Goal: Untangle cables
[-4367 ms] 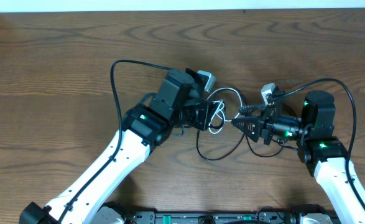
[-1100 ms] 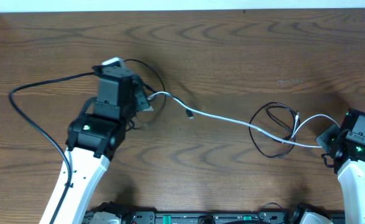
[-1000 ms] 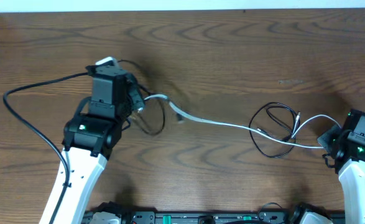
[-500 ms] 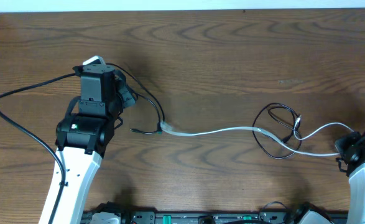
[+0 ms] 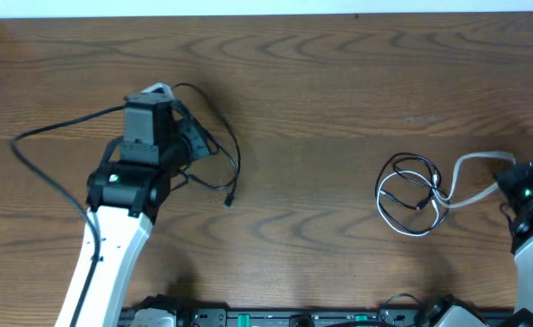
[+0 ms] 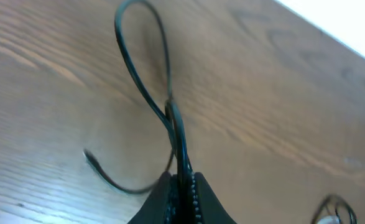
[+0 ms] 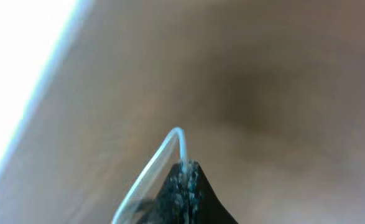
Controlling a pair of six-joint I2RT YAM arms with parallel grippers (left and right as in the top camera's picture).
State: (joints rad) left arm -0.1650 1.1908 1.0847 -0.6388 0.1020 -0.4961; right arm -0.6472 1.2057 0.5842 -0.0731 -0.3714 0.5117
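Overhead cam looks straight down on my bench [image 5: 339,82] from well above. L wrist cam, close, faces out over my jaws; shares the black cable [image 6: 177,140] w/ overhead. R wrist cam v. close, blurred; shares the white cable [image 7: 151,165].
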